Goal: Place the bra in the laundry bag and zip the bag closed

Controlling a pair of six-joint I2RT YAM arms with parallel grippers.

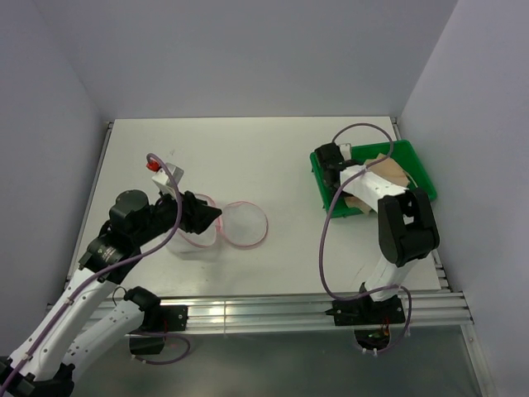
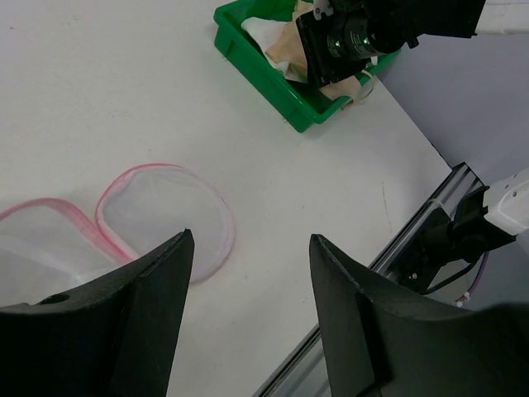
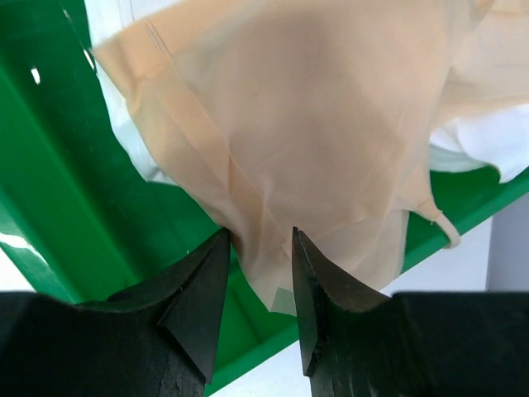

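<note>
Straddling the bra [image 3: 314, 124] hem in the green tray [image 3: 50, 165], far right: right gripper [image 3: 258, 248] part open, nothing pinched.
Soft, light, floppy; probably best pinched at a bunched fold, not a strap. Left gripper [image 2: 248, 248] part open, empty, over the unzipped laundry bag [image 2: 165, 207], near left.

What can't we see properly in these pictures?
Top view: the right arm covers most of the bra in the green tray.
Left wrist view: the left gripper and the picture's edge hide part of the laundry bag.
Right wrist view: cloth hides whether the right gripper is pinching it.
</note>
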